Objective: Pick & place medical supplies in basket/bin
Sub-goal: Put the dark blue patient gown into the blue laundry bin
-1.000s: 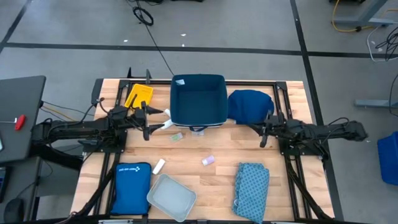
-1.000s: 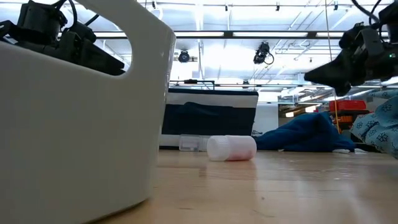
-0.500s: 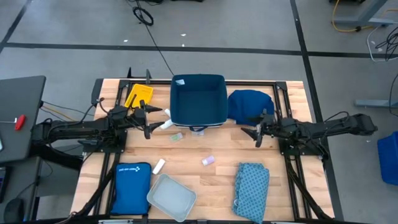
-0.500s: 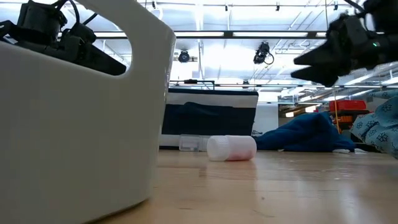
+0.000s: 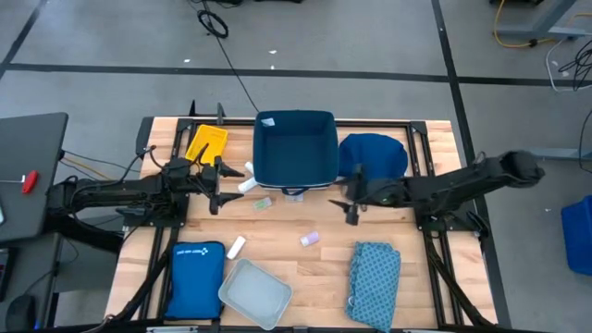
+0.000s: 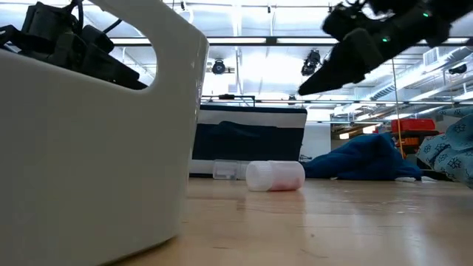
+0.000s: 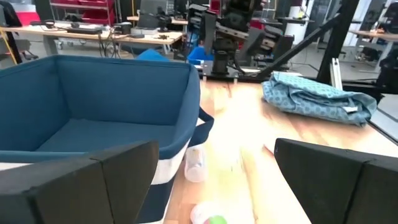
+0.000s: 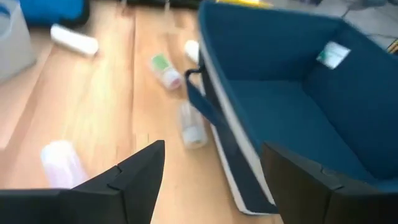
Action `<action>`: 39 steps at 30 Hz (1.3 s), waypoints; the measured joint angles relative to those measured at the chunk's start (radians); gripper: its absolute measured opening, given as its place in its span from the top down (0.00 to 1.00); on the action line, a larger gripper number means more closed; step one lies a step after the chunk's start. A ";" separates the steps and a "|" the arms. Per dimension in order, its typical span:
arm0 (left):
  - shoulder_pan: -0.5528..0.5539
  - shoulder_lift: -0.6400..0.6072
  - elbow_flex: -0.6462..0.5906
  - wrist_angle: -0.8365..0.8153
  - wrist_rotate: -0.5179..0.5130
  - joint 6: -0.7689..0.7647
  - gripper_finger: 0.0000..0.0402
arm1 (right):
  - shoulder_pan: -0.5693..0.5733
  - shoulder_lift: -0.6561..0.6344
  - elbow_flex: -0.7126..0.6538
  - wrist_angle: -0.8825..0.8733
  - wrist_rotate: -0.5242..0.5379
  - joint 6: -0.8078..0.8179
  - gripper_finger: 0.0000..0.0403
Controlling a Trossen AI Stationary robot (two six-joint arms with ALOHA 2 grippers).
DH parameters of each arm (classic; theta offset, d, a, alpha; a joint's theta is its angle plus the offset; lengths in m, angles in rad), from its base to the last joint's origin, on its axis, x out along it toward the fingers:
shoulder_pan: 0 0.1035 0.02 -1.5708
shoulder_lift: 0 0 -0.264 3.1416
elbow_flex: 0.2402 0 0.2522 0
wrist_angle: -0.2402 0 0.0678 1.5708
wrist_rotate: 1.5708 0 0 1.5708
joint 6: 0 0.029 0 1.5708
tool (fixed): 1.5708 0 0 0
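Observation:
The navy bin [image 5: 294,148] stands at the far middle, the yellow bin [image 5: 205,143] to its left and the grey tray [image 5: 254,293] at the near edge. A dark blue cloth bundle [image 5: 373,155] lies right of the navy bin, and a teal patterned cloth [image 5: 373,273] lies near right. Small vials lie on the wood: pinkish [image 8: 59,162], greenish [image 8: 165,71], clear [image 8: 191,127], white [image 5: 236,246]. My right gripper [image 5: 347,197] hovers open by the navy bin's near right corner, above the table. My left gripper [image 5: 225,183] waits open left of the bin.
A flat blue zip pouch [image 5: 196,277] lies near left, beside the tray. Another white vial [image 5: 245,183] lies off the navy bin's near left corner. Bare wood stretches across the table's middle between the vials.
My right gripper has travelled from the right side toward the table's left and now hangs by the navy bin's near right corner. Its fingers have opened on the way. Nothing on the table has moved.

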 joint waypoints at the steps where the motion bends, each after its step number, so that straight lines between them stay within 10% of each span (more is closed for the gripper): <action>1: 0.000 0.002 0.000 0.000 -0.003 0.000 0.19 | 0.002 0.027 0.027 -0.022 0.000 -0.004 0.33; 13: 0.000 0.039 0.001 0.033 -0.024 0.062 0.19 | 0.063 0.133 0.156 -0.183 0.037 0.010 0.33; 39: 0.000 0.063 0.001 0.067 -0.015 0.076 0.19 | 0.042 0.133 0.292 -1.271 0.321 0.335 0.33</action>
